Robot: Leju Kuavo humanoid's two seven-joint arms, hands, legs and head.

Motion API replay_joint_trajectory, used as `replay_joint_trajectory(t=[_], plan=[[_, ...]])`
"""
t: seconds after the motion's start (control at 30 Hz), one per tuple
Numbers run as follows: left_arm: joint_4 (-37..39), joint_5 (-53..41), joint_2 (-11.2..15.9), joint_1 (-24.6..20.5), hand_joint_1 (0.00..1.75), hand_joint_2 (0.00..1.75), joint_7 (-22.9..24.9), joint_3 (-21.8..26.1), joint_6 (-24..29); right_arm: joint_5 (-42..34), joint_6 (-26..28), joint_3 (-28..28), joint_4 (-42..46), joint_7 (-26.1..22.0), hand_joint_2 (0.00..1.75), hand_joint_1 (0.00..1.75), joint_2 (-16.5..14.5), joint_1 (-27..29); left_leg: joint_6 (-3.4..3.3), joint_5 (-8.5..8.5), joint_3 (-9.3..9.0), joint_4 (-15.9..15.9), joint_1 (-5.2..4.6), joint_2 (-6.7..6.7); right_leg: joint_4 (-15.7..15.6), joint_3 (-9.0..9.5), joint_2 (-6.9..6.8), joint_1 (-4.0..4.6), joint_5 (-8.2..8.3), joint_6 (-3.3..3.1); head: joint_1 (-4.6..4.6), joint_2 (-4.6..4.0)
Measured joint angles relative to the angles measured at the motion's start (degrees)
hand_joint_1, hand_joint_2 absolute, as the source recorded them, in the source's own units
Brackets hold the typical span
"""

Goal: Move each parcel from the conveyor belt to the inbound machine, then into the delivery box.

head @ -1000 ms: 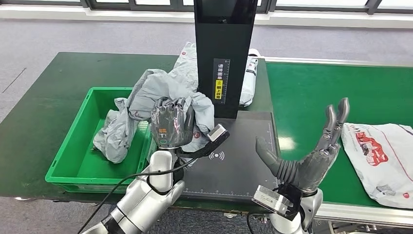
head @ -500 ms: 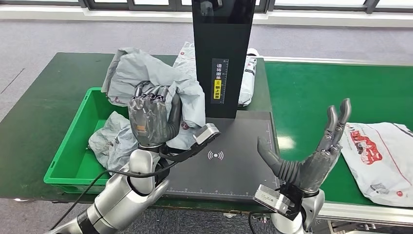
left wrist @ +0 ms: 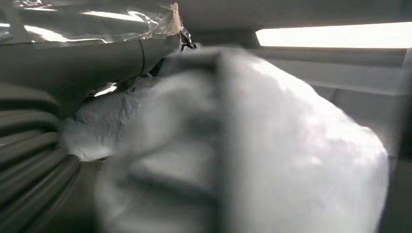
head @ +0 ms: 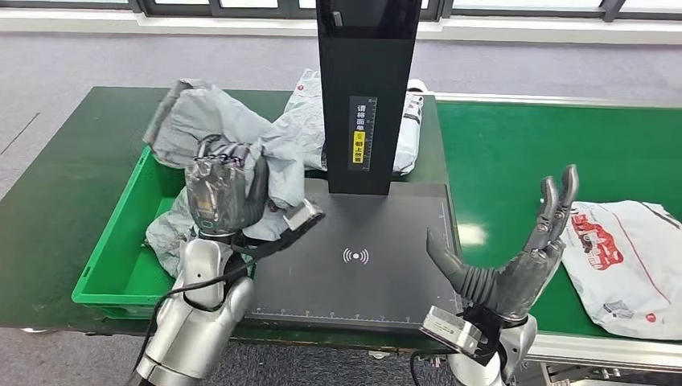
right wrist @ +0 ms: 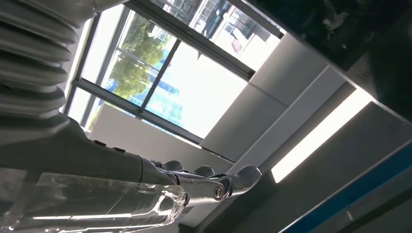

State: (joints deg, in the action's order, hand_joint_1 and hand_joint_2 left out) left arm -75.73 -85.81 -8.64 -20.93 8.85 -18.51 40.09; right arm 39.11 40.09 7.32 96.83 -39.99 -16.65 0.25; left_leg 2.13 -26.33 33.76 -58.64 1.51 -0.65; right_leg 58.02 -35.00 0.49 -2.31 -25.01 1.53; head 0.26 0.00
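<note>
1. Table (head: pixel 72 153): dark green top, carrying the bin and the scanning machine. Grey floor beyond.
2. Conveyor belt (head: pixel 515 145): brighter green, running along the right side of the table. A white parcel (head: pixel 627 261) with red print lies flat on it, just right of the right hand and apart from it.
3. Scanning machine (head: pixel 366 88): a tall black upright post on a flat black base plate (head: pixel 378 273) with a white wireless mark at its middle. A yellow and white label sits on the post's front.
4. Green bin (head: pixel 112 265): open plastic box at the left of the base plate, touching or nearly touching its edge (cannot tell which). A crumpled grey bag (head: pixel 169 237) rests inside, partly hidden by the left hand.
5. Grey parcel (head: pixel 205 121): soft, wrinkled, lifted above the bin's far right part. It drapes over and behind the left hand, one end reaching toward the post. In the left wrist view it is a pale blur (left wrist: pixel 272 145) close to the lens.
6. More bagged parcels (head: pixel 410 121): white and grey, lying behind the post.
7. Left hand (head: pixel 221 193): fingers curled tight around the grey parcel, back of the hand facing the camera.
8. Right hand (head: pixel 515 257): palm up over the seam between base plate and belt, fingers spread and upright, holding nothing (thumb points toward the plate).
</note>
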Motion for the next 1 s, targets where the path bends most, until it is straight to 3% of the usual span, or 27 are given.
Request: replay_joint_trajectory(t=[0.17, 0.3, 0.43, 0.63, 1.0], plan=[[6.8, 0.0, -2.3, -0.4, 1.75, 1.75, -3.7, 13.3, 0.0, -1.4, 0.0, 0.0, 0.0, 0.0, 1.75, 0.0, 0.1, 0.5, 0.04, 0.02, -0.03, 0.0, 0.04, 0.09, 0.0, -0.03, 0.08, 0.04, 0.01, -0.02, -0.01, 0.0], [12.0, 0.0, -3.4, -1.2, 0.03, 1.75, -4.6, 20.9, 0.0, -1.9, 0.0, 0.0, 0.0, 0.0, 1.75, 0.0, 0.1, 0.8, 0.06, 0.03, -0.03, 0.0, 0.05, 0.09, 0.0, -0.03, 0.09, 0.04, 0.03, -0.04, -0.01, -0.01], [15.8, 0.0, -4.0, -1.5, 0.0, 1.75, -4.7, 25.1, 0.0, -2.0, -0.1, 0.0, 0.0, 0.0, 1.75, 0.0, 0.1, 0.9, 0.05, 0.02, -0.01, 0.0, 0.03, 0.08, 0.0, -0.03, 0.08, 0.02, 0.02, -0.04, 0.0, -0.01], [16.2, 0.0, -4.6, -1.7, 0.0, 1.75, -2.5, 25.9, 0.0, -1.9, -0.2, 0.0, 0.0, 0.0, 1.75, 0.0, 0.1, 1.0, 0.05, 0.01, 0.01, 0.0, 0.02, 0.07, 0.0, -0.03, 0.06, 0.02, 0.02, -0.04, -0.01, -0.01], [3.7, 0.0, -8.3, 0.5, 0.0, 1.75, -13.7, 29.2, 0.0, -1.8, -0.2, 0.0, -0.8, 0.0, 1.75, 0.0, 0.1, 0.9, 0.04, 0.01, 0.04, 0.0, 0.02, 0.02, 0.0, -0.03, 0.02, 0.02, 0.02, -0.03, -0.01, 0.0]])
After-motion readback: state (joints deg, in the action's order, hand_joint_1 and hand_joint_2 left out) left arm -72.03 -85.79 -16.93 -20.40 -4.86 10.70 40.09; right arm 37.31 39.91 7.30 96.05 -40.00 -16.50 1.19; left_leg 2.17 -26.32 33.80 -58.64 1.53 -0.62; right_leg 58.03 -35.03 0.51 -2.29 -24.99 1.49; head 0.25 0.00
